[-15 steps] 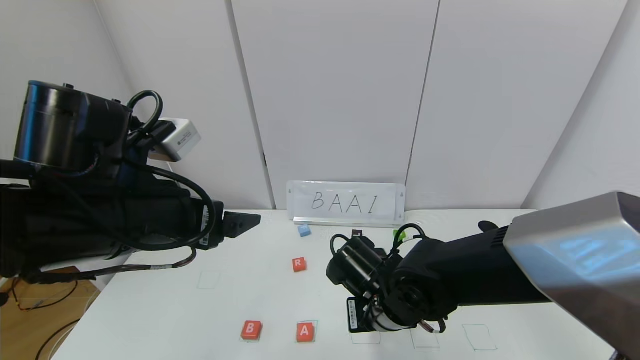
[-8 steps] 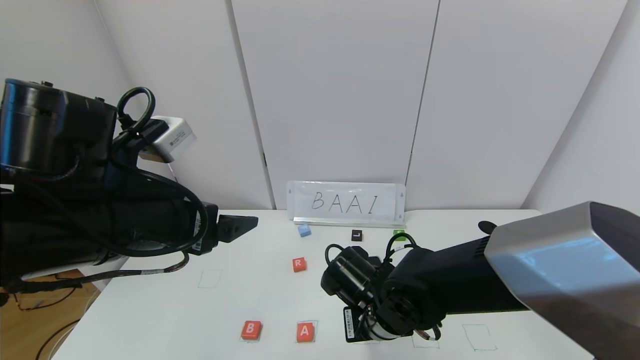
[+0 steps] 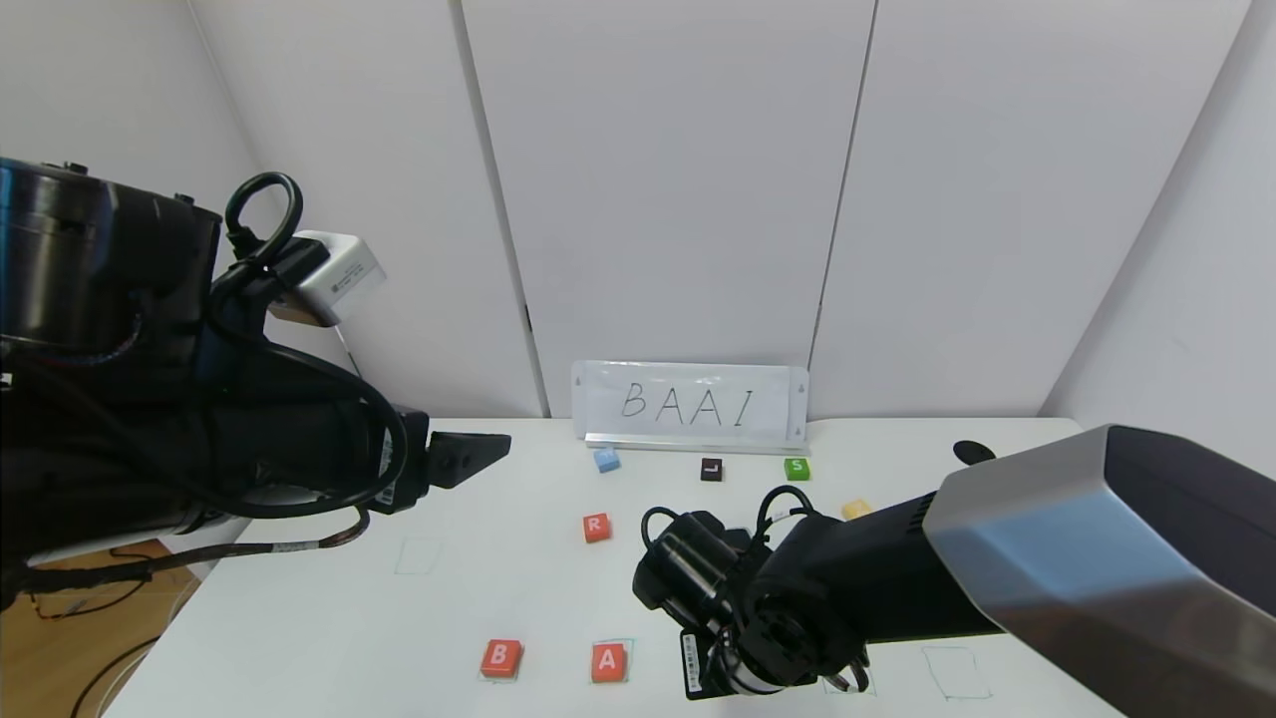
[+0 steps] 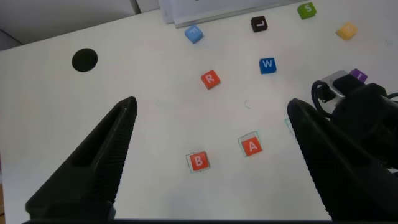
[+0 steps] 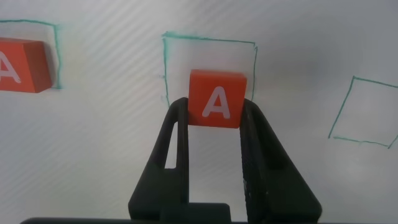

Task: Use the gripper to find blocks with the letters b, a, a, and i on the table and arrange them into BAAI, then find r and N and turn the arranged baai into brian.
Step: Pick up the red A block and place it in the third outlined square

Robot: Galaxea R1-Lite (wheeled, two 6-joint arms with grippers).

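Second A block point(image 5: 216, 99): orange-red, white letter upward, clamped between the fingers of the right gripper point(image 5: 214, 134) and held over the third green square point(image 5: 209, 68) of the row along the table's near edge, presumably so that it drops in next after the first A. Whether it touches the surface cannot be told.

First A block point(image 3: 609, 661): set in its square near the middle of the near edge; the B block point(image 3: 500, 658) is set just to its left, so the word reads from the robot's left.

I block point(image 4: 357, 75): purple, partly hidden behind the right arm, not yet in the row.

r point(image 3: 596, 527): lies mid-table, apart from the row, judged kept for the later change.

The table point(image 3: 329, 618): white; an empty green square point(image 3: 955, 673) is drawn toward the near right corner.

Left gripper point(image 4: 211, 155): held above the left side of the table, fingers spread wide, nothing held, judged idle.

Others toward the far edge: W block point(image 4: 267, 65), light blue block point(image 3: 606, 459), black block point(image 3: 711, 469), green S block point(image 3: 797, 468), yellow block point(image 3: 856, 510), BAAI sign point(image 3: 690, 404).
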